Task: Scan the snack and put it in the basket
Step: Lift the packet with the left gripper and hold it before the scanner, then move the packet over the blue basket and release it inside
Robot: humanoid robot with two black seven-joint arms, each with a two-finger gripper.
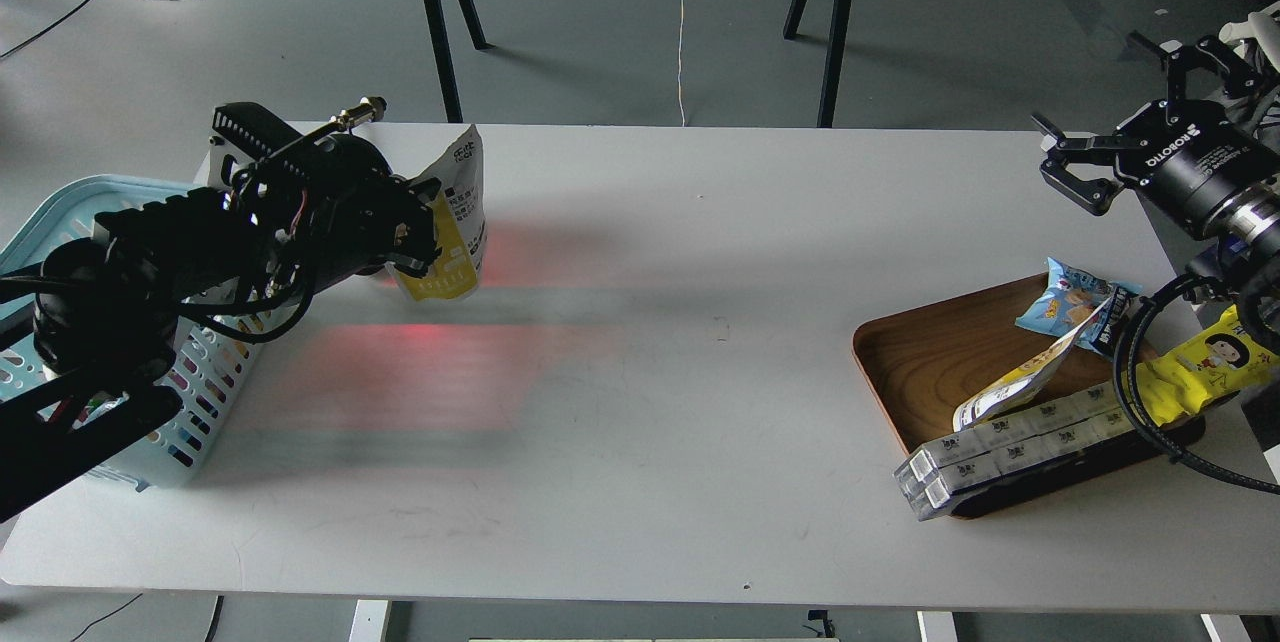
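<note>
My left gripper (420,232) is shut on the snack (452,222), a yellow-and-white pouch whose white printed back faces me. It holds the pouch upright above the table's left part, just right of the light blue basket (60,212). My arm hides much of the basket. My right gripper (1085,167) is open and empty, above the table's far right edge, behind the wooden tray.
A brown wooden tray (930,352) at the right holds a small blue snack bag (1070,297), a yellow cartoon-girl packet (1205,362), another pouch (1020,377) and a long box of packets (1010,447). Red scanner light (420,337) falls on the white table (650,442).
</note>
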